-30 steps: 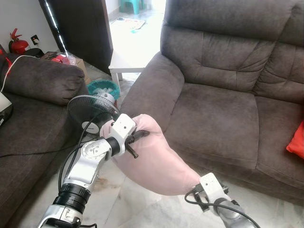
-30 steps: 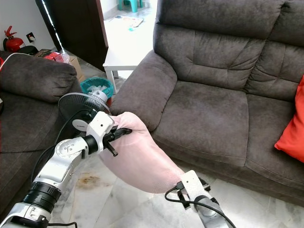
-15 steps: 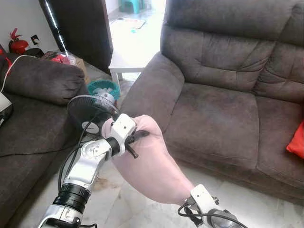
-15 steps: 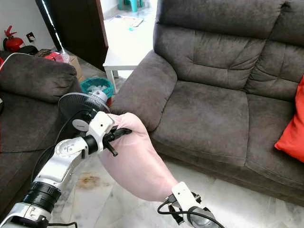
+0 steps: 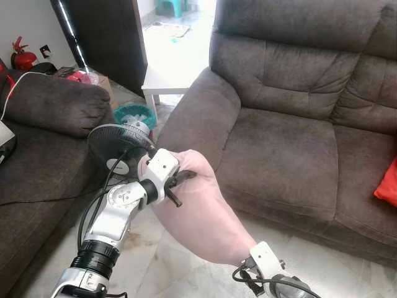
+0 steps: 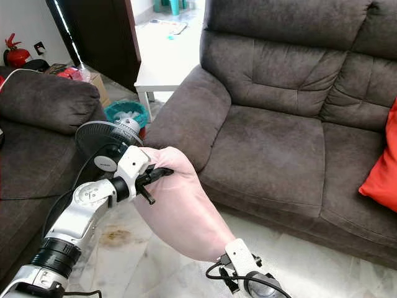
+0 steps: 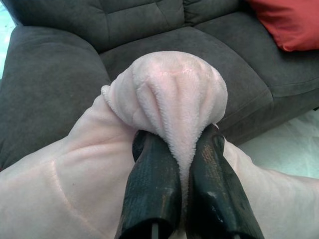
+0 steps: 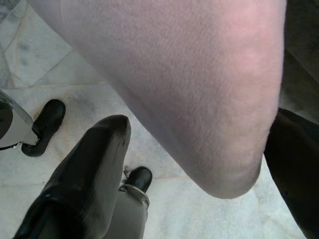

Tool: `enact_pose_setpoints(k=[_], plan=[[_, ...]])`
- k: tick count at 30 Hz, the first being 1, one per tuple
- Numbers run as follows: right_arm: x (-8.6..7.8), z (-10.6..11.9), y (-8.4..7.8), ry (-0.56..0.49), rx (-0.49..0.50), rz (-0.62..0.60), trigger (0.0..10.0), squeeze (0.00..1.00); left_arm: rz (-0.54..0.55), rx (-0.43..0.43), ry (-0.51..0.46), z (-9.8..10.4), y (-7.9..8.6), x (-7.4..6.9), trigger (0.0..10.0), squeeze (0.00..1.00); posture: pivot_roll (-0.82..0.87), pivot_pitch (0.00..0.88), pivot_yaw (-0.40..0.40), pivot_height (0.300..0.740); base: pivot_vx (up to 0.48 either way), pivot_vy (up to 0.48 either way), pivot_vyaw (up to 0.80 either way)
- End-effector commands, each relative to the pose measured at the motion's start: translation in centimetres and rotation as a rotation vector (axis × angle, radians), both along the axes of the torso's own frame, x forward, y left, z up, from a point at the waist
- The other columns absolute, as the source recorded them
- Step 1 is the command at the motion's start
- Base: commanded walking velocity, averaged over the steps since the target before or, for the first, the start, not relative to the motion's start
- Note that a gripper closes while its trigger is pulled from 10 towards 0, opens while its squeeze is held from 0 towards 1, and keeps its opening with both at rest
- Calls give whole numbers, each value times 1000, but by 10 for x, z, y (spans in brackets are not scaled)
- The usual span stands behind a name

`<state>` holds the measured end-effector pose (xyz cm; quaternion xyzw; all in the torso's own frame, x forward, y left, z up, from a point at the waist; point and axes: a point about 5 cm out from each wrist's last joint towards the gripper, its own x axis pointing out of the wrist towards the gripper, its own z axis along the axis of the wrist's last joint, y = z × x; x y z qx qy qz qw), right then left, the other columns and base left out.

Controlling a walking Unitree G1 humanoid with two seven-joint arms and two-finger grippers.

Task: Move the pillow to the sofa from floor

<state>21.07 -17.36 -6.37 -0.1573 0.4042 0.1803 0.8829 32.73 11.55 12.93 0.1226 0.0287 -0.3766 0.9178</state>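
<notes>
A fuzzy pink pillow hangs in the air above the marble floor, in front of the dark brown sofa. My left gripper is shut on its upper corner, and the left wrist view shows the plush bunched between the two black fingers. The pillow slants down to my right gripper, which is low beside its bottom end. That gripper is open. Its fingers stand wide apart on either side of the pillow's rounded end, and I see no pinch.
A red cushion lies at the sofa's right end. A black standing fan is just behind my left arm, beside a second brown sofa. A white side table and a teal bin stand farther back.
My right gripper has dropped lower and a little left since a second ago, and the pillow's bottom end hangs lower with it. The left gripper keeps its hold almost unmoved.
</notes>
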Motion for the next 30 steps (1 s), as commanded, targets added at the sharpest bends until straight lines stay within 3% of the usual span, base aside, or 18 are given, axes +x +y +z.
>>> enact_pose_setpoints(k=[1, 30], plan=[[-1, -1, 2, 7, 13, 0, 0, 0, -20, -40, -107, 26, -5, 4, 10000, 0, 33, 54, 22, 740, 0, 0, 0], [9, 7, 6, -46, 42, 8, 0, 0, -14, -37, -111, 25, -6, 4, 10000, 0, 31, 54, 22, 740, 0, 0, 0]])
